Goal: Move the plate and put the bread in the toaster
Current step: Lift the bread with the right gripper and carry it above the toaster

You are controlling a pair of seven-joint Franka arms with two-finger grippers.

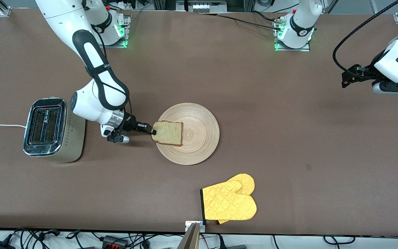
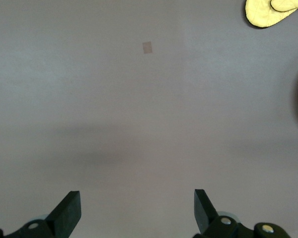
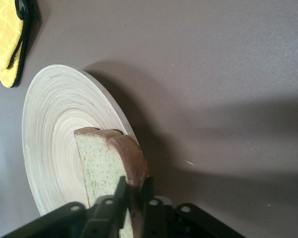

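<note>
At the middle of the front view, holding the bread (image 1: 168, 133) by its crust with the right gripper (image 1: 151, 130) still closing, over the plate (image 1: 199, 138); gripped edgewise, probably for dropping upright into the toaster (image 1: 45, 126) at the right arm's end. In an upper corner, waiting with the left gripper (image 2: 137, 210) wide open, empty.

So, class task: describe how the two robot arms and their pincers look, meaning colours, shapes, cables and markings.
Both arms are glossy white, rounded shells with black bands at the joints. The right arm carries thin black cables along its forearm and a silver wrist ring. A thick black cable loops to the left arm. Green lights glow at both bases. The left pincer and right pincer are black, with flat fingers.
</note>
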